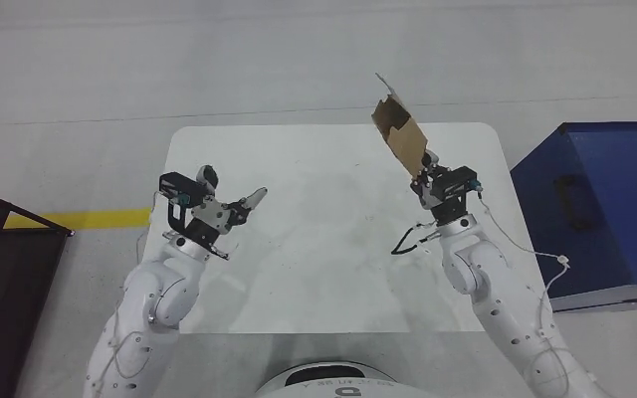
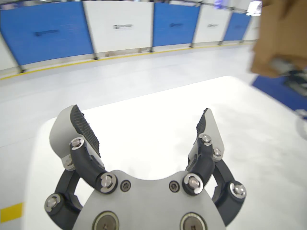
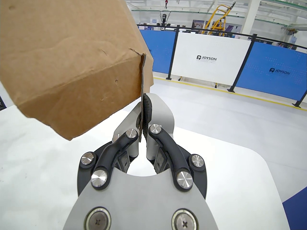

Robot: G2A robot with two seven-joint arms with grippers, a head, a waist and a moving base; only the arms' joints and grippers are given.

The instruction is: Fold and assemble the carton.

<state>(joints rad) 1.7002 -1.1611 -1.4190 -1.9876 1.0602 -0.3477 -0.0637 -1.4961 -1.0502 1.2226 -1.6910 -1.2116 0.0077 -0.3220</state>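
Observation:
A brown cardboard carton [image 1: 398, 131] hangs in the air over the table's far right part, partly folded with a notched flap on top. My right gripper [image 1: 428, 165] is shut on its lower edge; in the right wrist view the pads pinch a thin cardboard panel [image 3: 142, 111] below the carton's body [image 3: 67, 48]. My left gripper [image 1: 249, 203] stands open above the left side of the white table [image 1: 328, 269], with nothing between its fingers [image 2: 86, 130]. In the left wrist view the carton [image 2: 275, 29] is off to the side, well away from that gripper [image 2: 141, 120].
A dark blue bin [image 1: 582, 214] stands just past the table's right edge. A dark object [image 1: 25, 289] sits by the left edge, near a yellow floor line [image 1: 100, 218]. Blue and white barrier panels [image 3: 211, 58] ring the floor beyond.

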